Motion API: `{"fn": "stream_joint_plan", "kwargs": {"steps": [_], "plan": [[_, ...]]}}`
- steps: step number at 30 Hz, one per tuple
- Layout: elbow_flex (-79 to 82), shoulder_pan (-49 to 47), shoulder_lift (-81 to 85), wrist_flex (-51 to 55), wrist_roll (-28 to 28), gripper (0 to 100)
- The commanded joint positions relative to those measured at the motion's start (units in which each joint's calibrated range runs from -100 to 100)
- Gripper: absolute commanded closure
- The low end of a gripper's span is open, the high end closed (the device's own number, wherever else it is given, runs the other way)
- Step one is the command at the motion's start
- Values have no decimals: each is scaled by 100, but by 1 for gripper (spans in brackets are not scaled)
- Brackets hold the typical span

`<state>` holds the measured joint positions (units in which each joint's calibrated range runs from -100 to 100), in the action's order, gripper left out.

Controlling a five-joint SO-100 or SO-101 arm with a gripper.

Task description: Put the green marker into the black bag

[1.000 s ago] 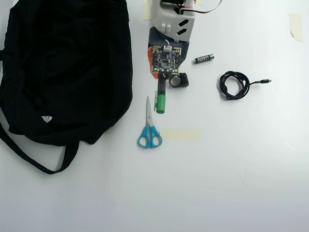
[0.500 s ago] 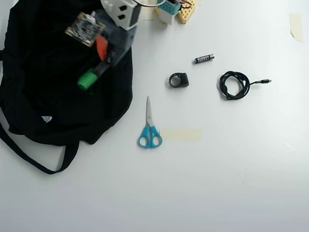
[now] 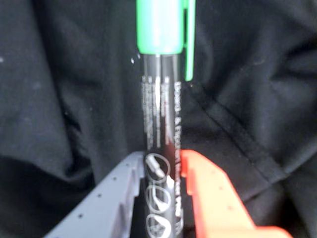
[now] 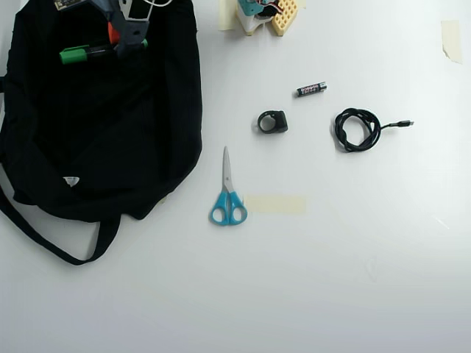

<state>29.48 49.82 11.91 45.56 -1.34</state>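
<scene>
Filling the wrist view's centre, the green marker (image 3: 161, 99) stands clamped in the claw (image 3: 163, 173), black bag (image 3: 59, 99) fabric behind. Overhead, the marker (image 4: 88, 53) lies over the bag (image 4: 103, 132) at upper left, claw (image 4: 121, 40) closed on it.

The gripper (image 3: 163, 171) enters the wrist view from the bottom edge, its grey jaw on the left and its orange jaw on the right, both pressed against the barrel of the green marker (image 3: 161, 109). In the overhead view the gripper (image 4: 124, 42) sits near the top left, reaching over the black bag (image 4: 96, 147). The arm behind it is mostly cut off at the top edge, so its pose is hard to tell.
</scene>
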Motion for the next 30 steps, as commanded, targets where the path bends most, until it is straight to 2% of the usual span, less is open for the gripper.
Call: {"fn": "stream_joint_plan", "kwargs": {"steps": [1, 4, 6, 8, 12, 13, 14, 16, 17, 19, 23, 30], "plan": [[-28, 52, 128, -189, -7, 96], [-19, 52, 128, -163, -7, 71], [-19, 22, 136, -154, -7, 63], [-19, -105, 244, -85, 3, 58], [-199, -846, 452, 742, 14, 58], [-217, -1145, 900, 1043, 8, 58], [-217, -1451, 1456, 1258, 8, 64], [-208, -1945, 2195, 1637, 8, 83], [-136, -2371, 2510, 1715, 14, 98], [-55, -3194, 2983, 1922, 14, 98], [1050, -5213, 3356, 1543, -44, 98], [2542, -5505, 5190, 1999, -23, 98]]}}
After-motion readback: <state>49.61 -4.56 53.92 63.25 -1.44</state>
